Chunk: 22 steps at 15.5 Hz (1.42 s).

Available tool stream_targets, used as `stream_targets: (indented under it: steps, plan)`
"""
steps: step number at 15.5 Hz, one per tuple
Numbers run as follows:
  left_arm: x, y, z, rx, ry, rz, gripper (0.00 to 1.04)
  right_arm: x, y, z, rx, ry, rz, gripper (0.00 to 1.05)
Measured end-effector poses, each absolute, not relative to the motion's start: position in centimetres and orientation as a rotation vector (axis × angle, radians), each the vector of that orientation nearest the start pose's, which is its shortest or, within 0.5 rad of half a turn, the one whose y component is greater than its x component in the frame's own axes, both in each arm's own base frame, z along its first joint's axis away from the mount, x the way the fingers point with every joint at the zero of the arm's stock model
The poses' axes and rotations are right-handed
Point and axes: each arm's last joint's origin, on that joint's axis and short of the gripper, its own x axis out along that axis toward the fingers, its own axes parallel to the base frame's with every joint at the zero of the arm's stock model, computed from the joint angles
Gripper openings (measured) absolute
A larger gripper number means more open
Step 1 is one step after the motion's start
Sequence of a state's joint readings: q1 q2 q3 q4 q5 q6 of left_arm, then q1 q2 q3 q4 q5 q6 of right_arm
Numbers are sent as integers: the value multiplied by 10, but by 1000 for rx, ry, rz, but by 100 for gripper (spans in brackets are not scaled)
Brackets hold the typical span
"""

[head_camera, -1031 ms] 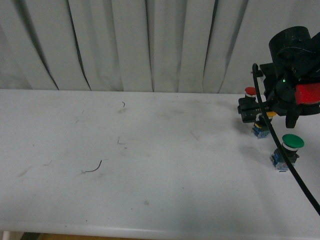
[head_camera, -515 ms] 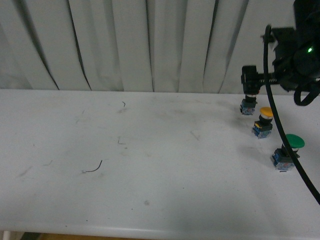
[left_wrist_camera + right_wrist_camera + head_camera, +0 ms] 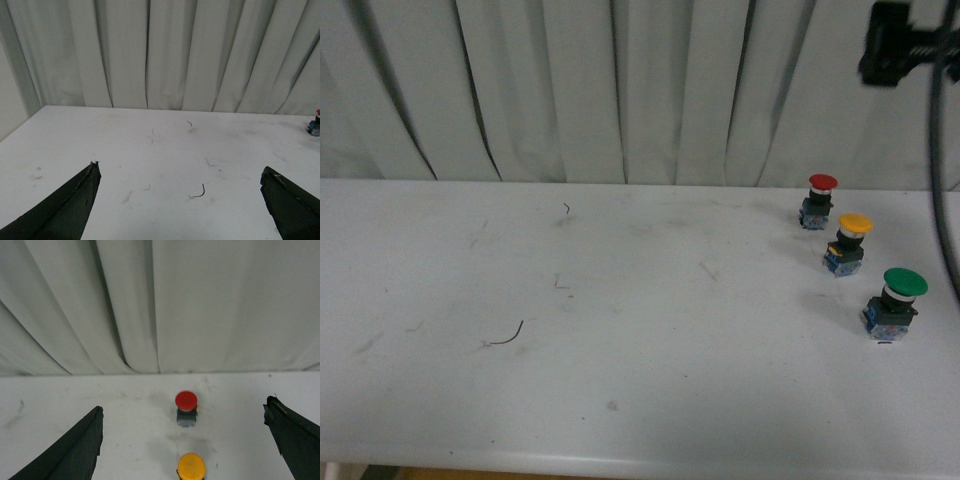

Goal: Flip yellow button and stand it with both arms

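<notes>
The yellow button (image 3: pixel 850 241) stands upright on the white table, cap up, at the far right between a red-capped and a green-capped button. It also shows in the right wrist view (image 3: pixel 191 466), below my open right gripper (image 3: pixel 184 412), whose fingers (image 3: pixel 75 450) are wide apart and empty, high above it. Only a piece of the right arm (image 3: pixel 905 50) shows at the top right of the front view. My left gripper (image 3: pixel 179 172) is open and empty over the table's left part, far from the button.
The red-capped button (image 3: pixel 817 200) stands behind the yellow one, the green-capped button (image 3: pixel 896 300) in front of it. A small dark wire scrap (image 3: pixel 507 336) lies on the table (image 3: pixel 620 330). A white curtain (image 3: pixel 620 90) hangs behind.
My right arm has let go of the yellow button, leaving it upright, and risen up and away to the top right of the front view.
</notes>
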<state>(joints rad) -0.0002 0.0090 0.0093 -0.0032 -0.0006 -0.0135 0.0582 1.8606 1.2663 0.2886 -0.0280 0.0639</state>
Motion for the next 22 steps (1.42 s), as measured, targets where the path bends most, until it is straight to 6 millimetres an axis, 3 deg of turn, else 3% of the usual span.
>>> stream_targets:
  steps: [1, 2, 3, 6, 7, 9, 11, 16, 22]
  plan:
    - [98, 0, 166, -14, 3, 0, 98, 397, 24, 259, 67, 198, 86, 97]
    - [98, 0, 166, -14, 3, 0, 98, 360, 21, 275, 41, 34, 23, 85]
    - [98, 0, 166, -14, 3, 0, 98, 316, 20, 278, 25, -8, 6, 72]
    - [98, 0, 166, -14, 3, 0, 98, 213, 19, 246, 3, 39, -3, 35]
    - [98, 0, 166, -14, 3, 0, 98, 196, 18, 239, 5, 13, 5, 24]
    - [98, 0, 166, -14, 3, 0, 98, 179, 12, 228, 3, -20, -4, 2]
    - [98, 0, 166, -14, 3, 0, 98, 167, 1, 207, 2, 14, -1, 2]
    - [98, 0, 166, -14, 3, 0, 98, 138, 0, 185, 2, 2, -3, 2]
    - [98, 0, 166, -14, 3, 0, 98, 122, 0, 170, 2, -6, -2, 2]
